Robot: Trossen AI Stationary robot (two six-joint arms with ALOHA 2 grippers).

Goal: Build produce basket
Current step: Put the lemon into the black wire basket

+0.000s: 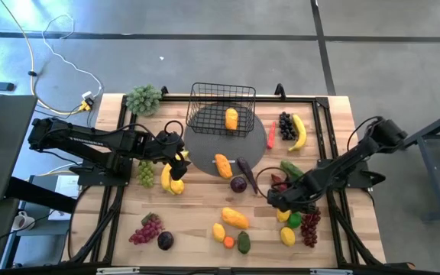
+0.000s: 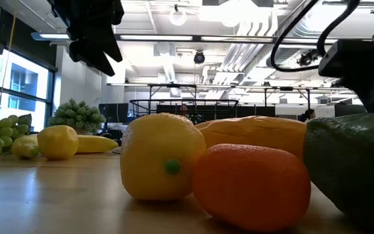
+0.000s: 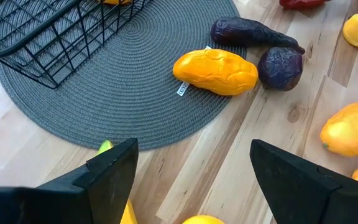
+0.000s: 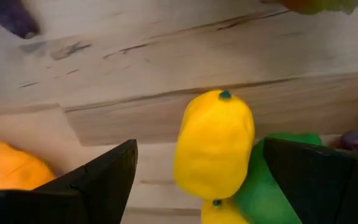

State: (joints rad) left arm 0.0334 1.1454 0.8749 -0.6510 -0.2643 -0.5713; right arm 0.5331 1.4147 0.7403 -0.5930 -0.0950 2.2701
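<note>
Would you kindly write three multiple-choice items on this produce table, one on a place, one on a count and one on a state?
1. Where does the rectangular black wire-mesh basket stand?
A. partly on the round dark grey woven mat
B. at the table's near edge
C. under the right arm

2. How many pieces of produce lie inside the basket?
A. none
B. one
C. four

3. How do the fingers of the right gripper stand?
A. shut on a banana
B. shut and empty
C. open on either side of a yellow lemon

Answers:
1 A, the high view shows the basket's front over the mat's far part.
2 B, only one orange-yellow mango shows through the mesh.
3 C, the right wrist view shows the two dark fingers apart with the lemon between them, not gripped.
</note>
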